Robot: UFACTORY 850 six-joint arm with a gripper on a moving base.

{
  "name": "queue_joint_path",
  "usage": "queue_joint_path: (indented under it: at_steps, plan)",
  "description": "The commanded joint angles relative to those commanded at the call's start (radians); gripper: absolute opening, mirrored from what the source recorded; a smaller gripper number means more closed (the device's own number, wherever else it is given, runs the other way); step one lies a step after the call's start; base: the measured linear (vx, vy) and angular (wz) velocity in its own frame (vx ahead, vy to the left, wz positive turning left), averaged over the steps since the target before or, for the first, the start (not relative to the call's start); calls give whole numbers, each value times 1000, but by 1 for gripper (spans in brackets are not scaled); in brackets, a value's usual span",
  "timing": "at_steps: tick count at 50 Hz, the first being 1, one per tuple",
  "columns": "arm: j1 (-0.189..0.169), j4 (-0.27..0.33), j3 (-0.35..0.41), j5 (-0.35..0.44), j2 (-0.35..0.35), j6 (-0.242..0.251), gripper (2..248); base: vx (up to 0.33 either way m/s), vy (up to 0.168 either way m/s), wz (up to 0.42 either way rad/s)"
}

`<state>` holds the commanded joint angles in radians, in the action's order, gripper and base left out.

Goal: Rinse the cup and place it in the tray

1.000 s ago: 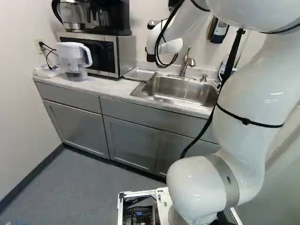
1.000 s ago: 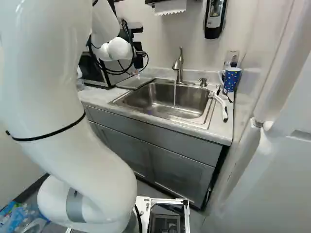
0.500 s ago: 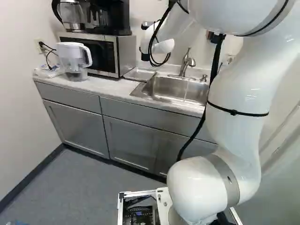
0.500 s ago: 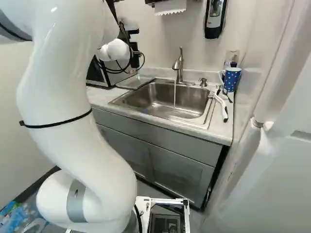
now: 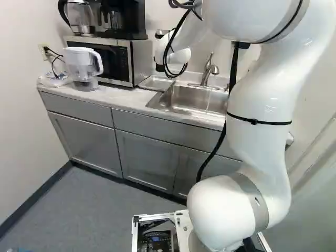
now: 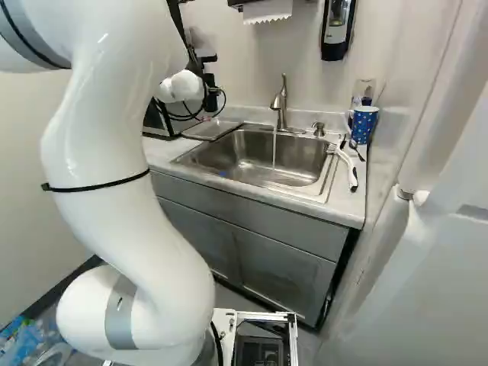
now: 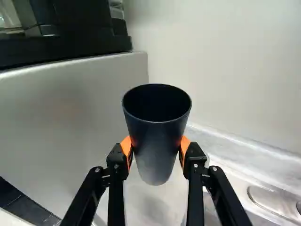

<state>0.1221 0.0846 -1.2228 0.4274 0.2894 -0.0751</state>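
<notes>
In the right base view my gripper (image 6: 210, 80) hangs near the microwave, with its fingers mostly obscured. Seen from the wrist, the gripper (image 7: 156, 153) is shut on a dark, tapered cup (image 7: 156, 141), orange pads pressing both sides. The cup's wide mouth faces the wrist camera and its narrower base points away. Left of the sink lies the metal tray (image 5: 156, 83), also visible as a tray (image 6: 211, 129) in the right base view. The cup cannot be made out in either base view. Water runs from the faucet (image 6: 280, 107) into the sink (image 6: 259, 156).
The microwave (image 7: 70, 113) stands close beside the gripper and cup, a wall (image 7: 225, 61) beyond. A pitcher (image 5: 84, 68) stands left of the microwave. Right of the sink are a blue patterned cup (image 6: 364, 124) and a white-handled brush (image 6: 347, 164).
My wrist and gripper have shifted left in both base views, toward the microwave, and ended slightly lower. The upper arm has swung too. The base has stayed put.
</notes>
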Motion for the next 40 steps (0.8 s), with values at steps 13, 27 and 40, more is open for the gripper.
queue_joint_path:
  at_steps: [13,27,40]
  plan:
    - [2,0,5,11,19,0,119,0,0,0]
    - [2,0,16,11,36,0,119,0,0,0]
    - [2,0,25,11,52,0,119,0,0,0]
